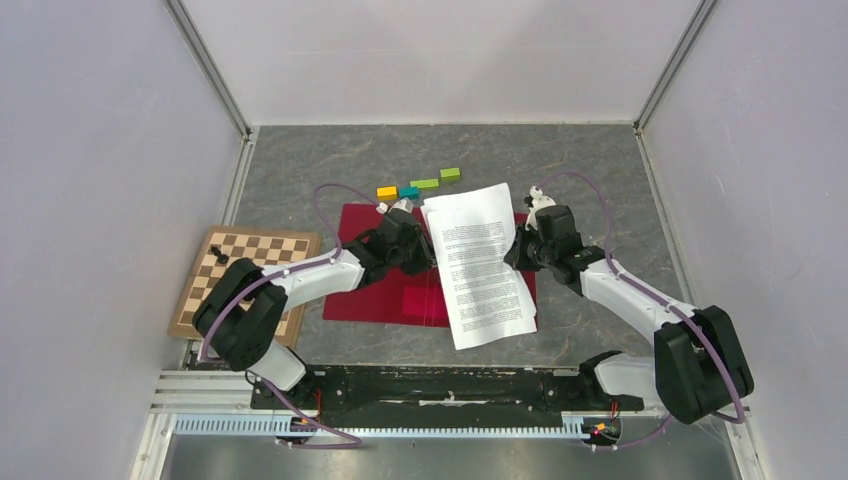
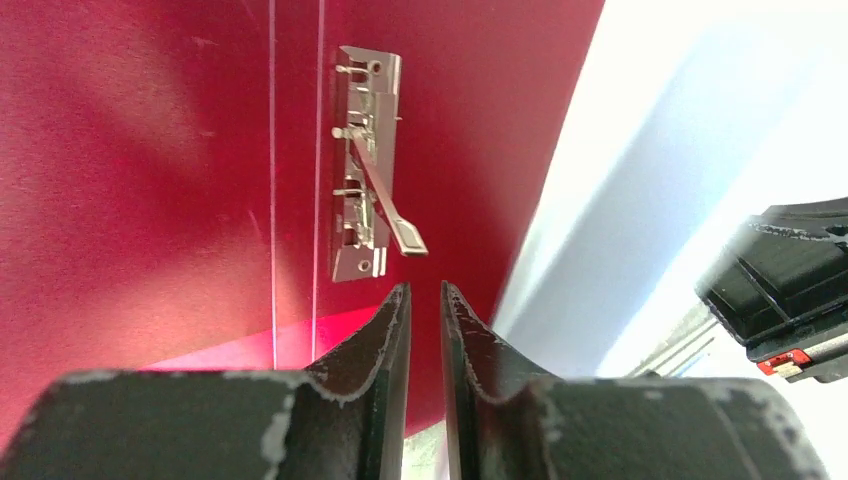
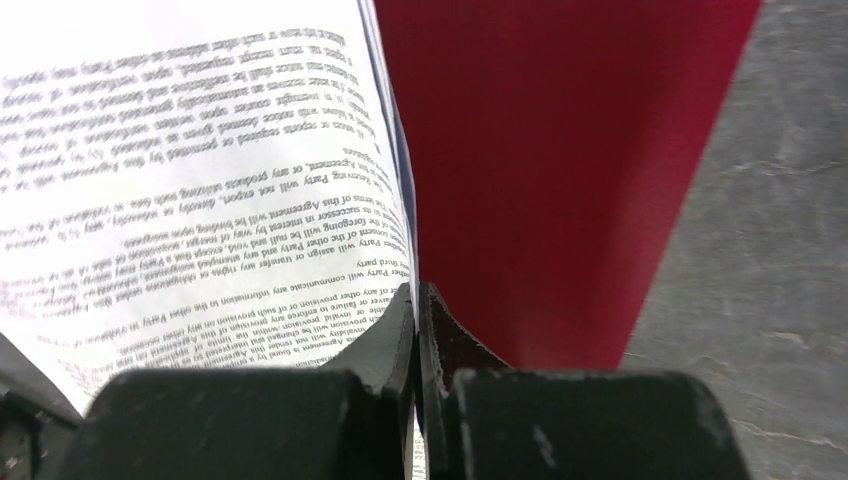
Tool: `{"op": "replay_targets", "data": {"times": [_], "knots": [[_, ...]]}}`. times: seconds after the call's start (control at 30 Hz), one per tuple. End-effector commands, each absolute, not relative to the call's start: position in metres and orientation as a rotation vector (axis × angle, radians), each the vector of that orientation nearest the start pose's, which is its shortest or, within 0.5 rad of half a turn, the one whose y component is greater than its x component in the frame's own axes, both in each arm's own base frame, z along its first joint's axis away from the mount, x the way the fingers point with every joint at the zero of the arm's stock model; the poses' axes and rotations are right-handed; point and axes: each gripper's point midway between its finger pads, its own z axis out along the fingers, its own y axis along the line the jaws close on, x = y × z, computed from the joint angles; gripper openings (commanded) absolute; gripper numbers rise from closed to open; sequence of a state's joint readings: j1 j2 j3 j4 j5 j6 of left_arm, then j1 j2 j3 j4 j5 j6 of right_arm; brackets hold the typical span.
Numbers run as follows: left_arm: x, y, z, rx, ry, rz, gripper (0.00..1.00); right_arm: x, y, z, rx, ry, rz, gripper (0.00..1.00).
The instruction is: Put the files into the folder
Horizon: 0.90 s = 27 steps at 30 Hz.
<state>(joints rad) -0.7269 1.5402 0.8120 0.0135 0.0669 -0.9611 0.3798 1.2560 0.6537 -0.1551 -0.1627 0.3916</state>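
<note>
The crimson folder (image 1: 385,290) lies open on the table, its metal clip (image 2: 365,180) showing in the left wrist view with the lever raised. The files (image 1: 478,262), white printed sheets, hang tilted over the folder's right half. My right gripper (image 1: 518,250) is shut on their right edge; in its wrist view the jaws (image 3: 416,290) pinch the sheets (image 3: 200,150) above the red folder (image 3: 540,150). My left gripper (image 1: 418,240) hovers at the files' left edge, just short of the clip. Its jaws (image 2: 426,290) stand a narrow gap apart with nothing between them.
A wooden chessboard (image 1: 245,280) with a dark piece (image 1: 221,258) lies left of the folder. Several coloured blocks (image 1: 418,185) sit just behind the folder. Grey walls enclose the table on three sides.
</note>
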Motion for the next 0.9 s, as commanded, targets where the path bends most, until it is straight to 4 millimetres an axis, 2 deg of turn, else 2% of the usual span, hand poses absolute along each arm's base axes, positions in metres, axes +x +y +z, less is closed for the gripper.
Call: {"op": "replay_targets", "data": {"times": [0.0, 0.1, 0.27, 0.33, 0.4, 0.47, 0.57, 0.7, 0.8, 0.87], "knots": [[0.285, -0.292, 0.083, -0.335, 2.454, -0.748, 0.23, 0.304, 0.136, 0.070, -0.031, 2.345, 0.373, 0.00], [0.285, -0.281, 0.087, -0.334, 2.451, -0.683, 0.27, 0.303, 0.129, 0.061, -0.026, 2.359, 0.317, 0.00], [0.282, -0.280, 0.102, -0.240, 2.461, -0.630, 0.32, 0.304, 0.115, 0.054, -0.053, 2.370, 0.213, 0.00], [0.280, -0.291, 0.112, -0.181, 2.450, -0.657, 0.34, 0.304, 0.115, 0.053, -0.076, 2.373, 0.210, 0.00], [0.277, -0.314, 0.123, -0.101, 2.428, -0.753, 0.34, 0.304, 0.116, 0.054, -0.098, 2.372, 0.212, 0.00], [0.278, -0.337, 0.125, -0.036, 2.441, -0.796, 0.32, 0.305, 0.116, 0.055, -0.123, 2.370, 0.207, 0.00], [0.284, -0.364, 0.121, 0.014, 2.458, -0.805, 0.24, 0.305, 0.113, 0.060, -0.165, 2.368, 0.172, 0.00], [0.298, -0.379, 0.094, 0.013, 2.502, -0.709, 0.14, 0.306, 0.110, 0.072, -0.199, 2.347, 0.146, 0.00], [0.309, -0.383, 0.066, -0.013, 2.538, -0.619, 0.03, 0.306, 0.113, 0.074, -0.213, 2.346, 0.166, 0.00], [0.312, -0.383, 0.050, -0.022, 2.558, -0.576, 0.02, 0.306, 0.114, 0.073, -0.214, 2.349, 0.176, 0.00]]}}
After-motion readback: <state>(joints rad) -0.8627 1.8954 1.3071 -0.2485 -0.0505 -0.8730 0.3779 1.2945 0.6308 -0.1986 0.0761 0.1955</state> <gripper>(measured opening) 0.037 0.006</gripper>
